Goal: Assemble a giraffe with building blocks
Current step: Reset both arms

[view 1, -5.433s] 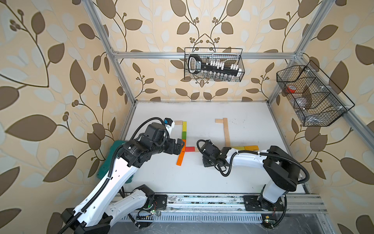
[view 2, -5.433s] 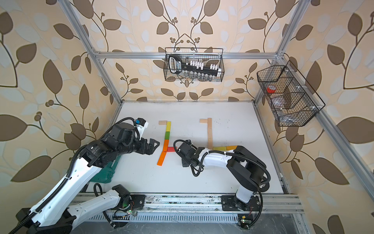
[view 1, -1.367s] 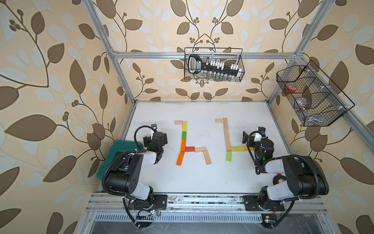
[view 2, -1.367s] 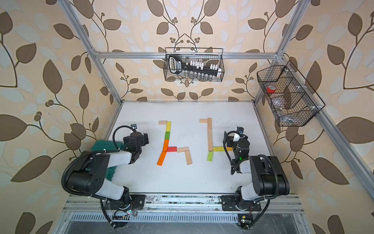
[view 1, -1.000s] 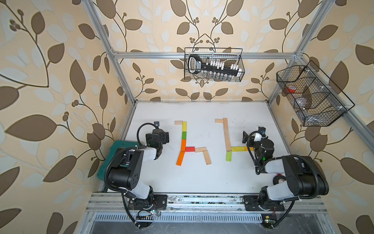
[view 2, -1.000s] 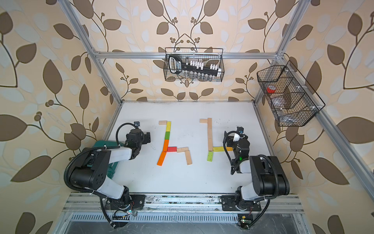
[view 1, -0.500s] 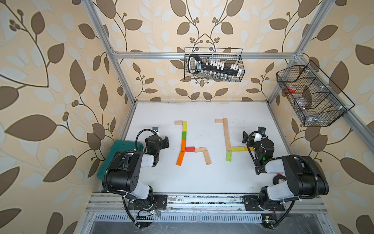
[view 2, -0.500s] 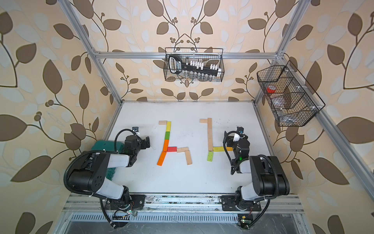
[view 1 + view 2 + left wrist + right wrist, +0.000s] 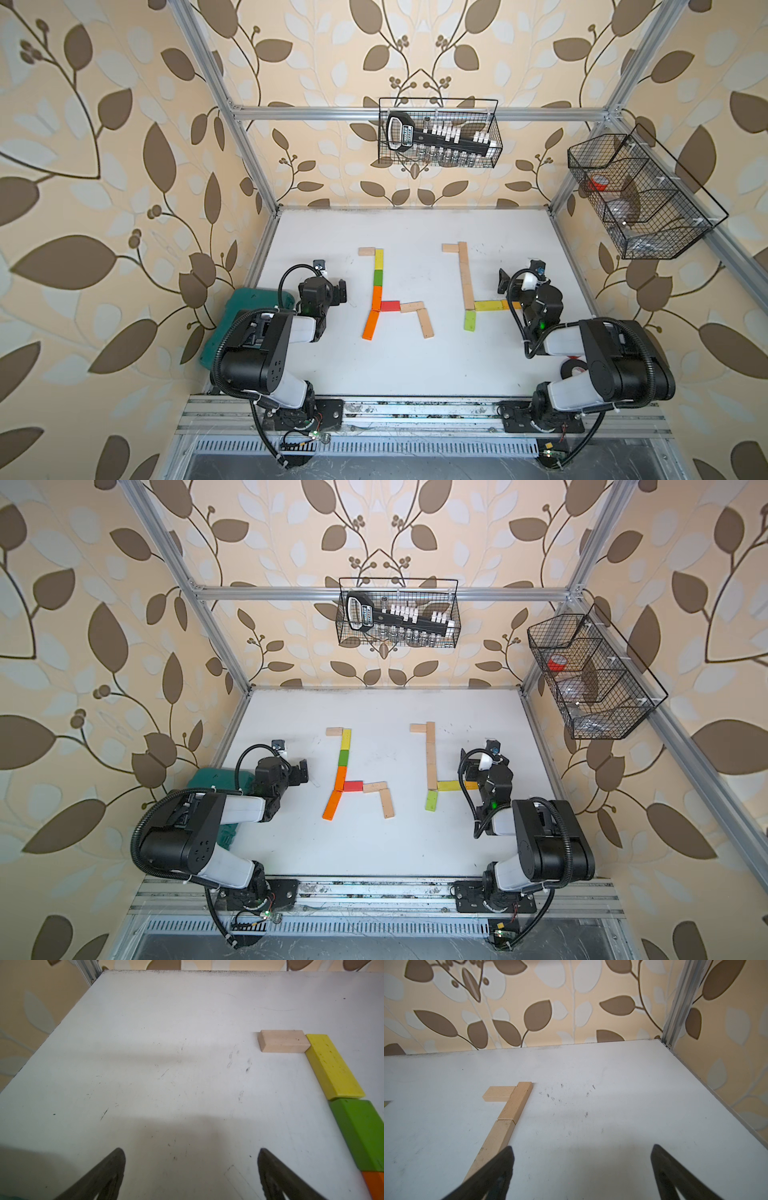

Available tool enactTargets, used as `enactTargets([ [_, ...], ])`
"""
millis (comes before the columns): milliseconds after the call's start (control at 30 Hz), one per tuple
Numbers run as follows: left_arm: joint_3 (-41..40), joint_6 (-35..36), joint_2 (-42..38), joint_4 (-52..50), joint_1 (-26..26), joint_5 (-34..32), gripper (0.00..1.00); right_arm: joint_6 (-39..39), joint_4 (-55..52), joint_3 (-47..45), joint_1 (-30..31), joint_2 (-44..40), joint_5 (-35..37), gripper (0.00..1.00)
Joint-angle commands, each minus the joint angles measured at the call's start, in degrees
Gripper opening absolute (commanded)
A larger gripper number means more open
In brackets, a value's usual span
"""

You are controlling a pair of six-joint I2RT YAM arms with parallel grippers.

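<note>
Blocks (image 9: 376,297) in two flat figures (image 9: 465,274), two wire baskets (image 9: 436,163); both jaws open, empty

Patterned wallpaper (image 9: 104,124), pale orange with brown and grey-white leaves, covers the back wall and both side walls. An aluminium frame (image 9: 311,111) climbs the corners and crosses the back wall. The white bench (image 9: 415,365) is evenly lit, with soft shadows and small dark scuffs. A black wire basket (image 9: 440,99) hangs from the back crossbar, and a second wire basket (image 9: 660,247) hangs on the right side. A metal rail (image 9: 415,411) edges the bench front.
</note>
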Motion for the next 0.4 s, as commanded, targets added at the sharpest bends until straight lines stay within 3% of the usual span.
enactTargets([
  [0, 1.0, 0.0, -1.0, 1.9, 0.6, 1.0, 0.99, -0.5, 1.4, -0.4, 0.2, 0.5, -0.8, 0.99],
  [367, 1.1, 0.0, -1.0, 1.9, 0.5, 1.0, 0.99, -1.0, 1.3, -0.3, 0.9, 0.6, 0.0, 0.99],
])
